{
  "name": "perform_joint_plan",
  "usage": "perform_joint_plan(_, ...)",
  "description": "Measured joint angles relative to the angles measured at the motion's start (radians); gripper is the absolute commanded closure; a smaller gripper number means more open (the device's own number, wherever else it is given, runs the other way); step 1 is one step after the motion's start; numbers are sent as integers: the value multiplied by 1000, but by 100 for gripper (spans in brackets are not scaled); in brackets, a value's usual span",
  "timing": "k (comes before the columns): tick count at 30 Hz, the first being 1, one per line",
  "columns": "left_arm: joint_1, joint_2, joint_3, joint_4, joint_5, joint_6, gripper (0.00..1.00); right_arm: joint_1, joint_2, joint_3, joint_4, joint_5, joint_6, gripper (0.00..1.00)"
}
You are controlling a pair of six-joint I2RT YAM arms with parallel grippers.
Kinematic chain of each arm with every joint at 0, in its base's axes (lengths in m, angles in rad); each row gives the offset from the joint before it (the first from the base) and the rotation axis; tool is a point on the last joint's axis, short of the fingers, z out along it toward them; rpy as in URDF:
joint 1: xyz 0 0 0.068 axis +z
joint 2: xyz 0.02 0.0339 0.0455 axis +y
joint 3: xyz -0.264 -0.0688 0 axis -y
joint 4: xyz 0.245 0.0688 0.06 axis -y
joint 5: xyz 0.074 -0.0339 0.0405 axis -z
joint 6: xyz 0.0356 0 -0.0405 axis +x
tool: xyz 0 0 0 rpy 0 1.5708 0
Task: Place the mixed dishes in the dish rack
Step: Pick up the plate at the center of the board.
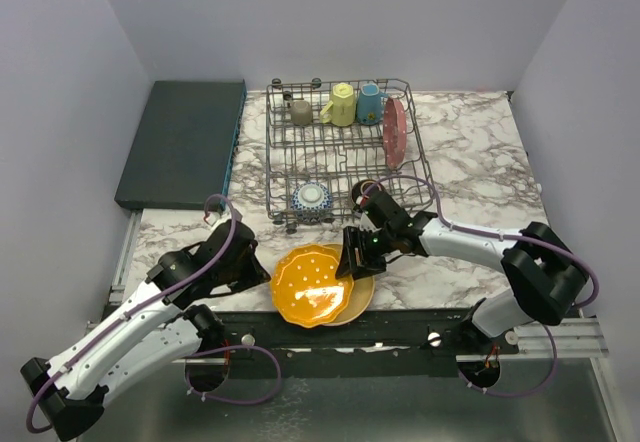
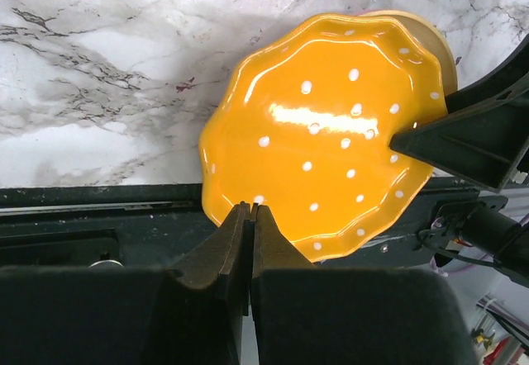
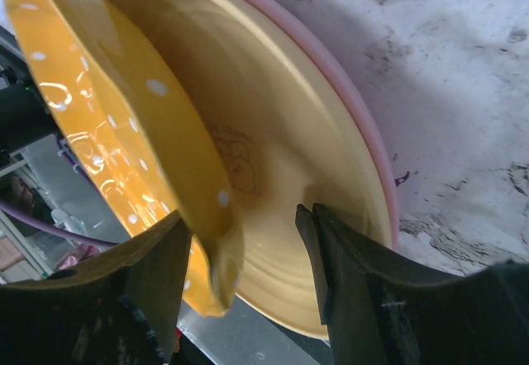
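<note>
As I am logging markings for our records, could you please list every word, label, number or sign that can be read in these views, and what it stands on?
No text can be read in any view.
Tan plate: a faint brownish stamp, too blurred to read.
Blue patterned bowl in the dish rack: a pattern only, too small to show any lettering.

Soft, even overhead light fills the top view, with faint shadows under the rack (image 1: 345,152). The left wrist view is sharp — a white glare streak crosses the orange plate (image 2: 318,142), a soft shadow beside it on the table (image 2: 99,68). The right wrist view is dimmer, the orange plate blurred up close.
</note>
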Motion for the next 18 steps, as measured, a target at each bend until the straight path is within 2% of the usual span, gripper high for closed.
perform_joint_plan(18,0,-24,-48,10,3,-62,100,9,43,-11,87,-34,15,43)
